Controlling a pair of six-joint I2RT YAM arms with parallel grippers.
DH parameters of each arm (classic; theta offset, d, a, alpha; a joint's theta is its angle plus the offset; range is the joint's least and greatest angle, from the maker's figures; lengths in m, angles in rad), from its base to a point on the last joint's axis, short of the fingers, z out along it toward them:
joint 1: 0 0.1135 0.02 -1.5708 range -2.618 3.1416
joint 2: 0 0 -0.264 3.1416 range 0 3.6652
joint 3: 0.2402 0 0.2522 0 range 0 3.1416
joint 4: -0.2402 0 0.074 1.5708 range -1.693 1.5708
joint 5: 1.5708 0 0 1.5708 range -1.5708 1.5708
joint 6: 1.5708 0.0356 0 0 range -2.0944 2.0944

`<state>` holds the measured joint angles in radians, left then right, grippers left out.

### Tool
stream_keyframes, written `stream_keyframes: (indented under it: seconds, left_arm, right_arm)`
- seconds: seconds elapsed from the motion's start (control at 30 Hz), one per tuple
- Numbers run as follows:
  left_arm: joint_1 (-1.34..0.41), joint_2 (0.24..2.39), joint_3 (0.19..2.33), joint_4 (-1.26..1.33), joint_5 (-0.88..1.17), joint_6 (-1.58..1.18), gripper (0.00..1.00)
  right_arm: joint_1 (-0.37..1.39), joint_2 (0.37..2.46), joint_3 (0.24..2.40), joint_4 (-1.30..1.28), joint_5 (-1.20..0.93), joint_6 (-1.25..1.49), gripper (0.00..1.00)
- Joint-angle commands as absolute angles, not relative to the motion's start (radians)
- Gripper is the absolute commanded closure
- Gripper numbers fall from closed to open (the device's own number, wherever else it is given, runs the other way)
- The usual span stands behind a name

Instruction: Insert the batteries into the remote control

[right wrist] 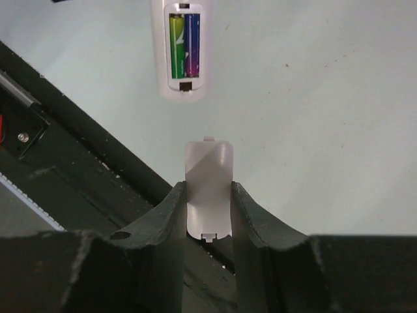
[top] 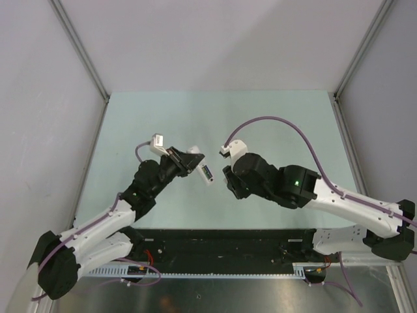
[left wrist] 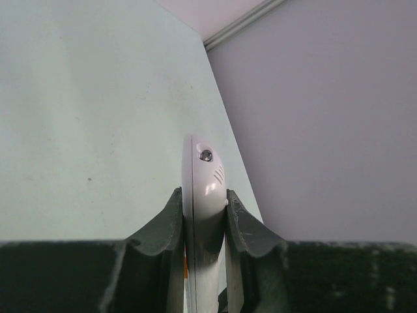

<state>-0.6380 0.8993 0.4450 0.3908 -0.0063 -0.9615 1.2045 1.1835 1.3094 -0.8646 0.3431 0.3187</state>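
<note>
Open gap separates remote control (right wrist: 159, 59) from battery cover (right wrist: 208, 189).

- The remote control (left wrist: 203, 189) was white plastic, smooth and glossy, with a soft highlight on its rounded end.
- The green battery (right wrist: 176, 49) and the purple-blue battery (right wrist: 193, 49) wore shiny, foil-like wrappers.
- The battery cover (right wrist: 208, 189) was pale plastic, smooth, with a satin sheen.
- The jaws were dark plastic, matt, their edges scuffed and scratched whitish.
- The counter (top: 195, 117) was pale green, matt and smooth, with faint specks.
- The frame rail (top: 79, 49) looked like dull metal.
</note>
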Motion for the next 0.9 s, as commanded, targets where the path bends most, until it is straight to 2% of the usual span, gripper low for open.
stream_keyframes:
  seconds: [0.0, 0.4, 0.87]
  left_arm:
    - [-0.634, 0.939, 0.476, 0.572, 0.073, -1.0, 1.0]
    - [-0.64, 0.92, 0.393, 0.733, 0.087, -0.988, 1.0]
    - [-0.672, 0.854, 0.339, 0.746, 0.06, -0.911, 1.0]
  right_arm:
    - [1.171, 1.242, 1.332, -0.818, 0.336, 0.279, 1.0]
    - [1.167, 1.328, 1.345, -0.66, 0.293, 0.285, 1.0]
    - [1.164, 1.391, 1.456, -0.712, 0.265, 0.258, 1.0]
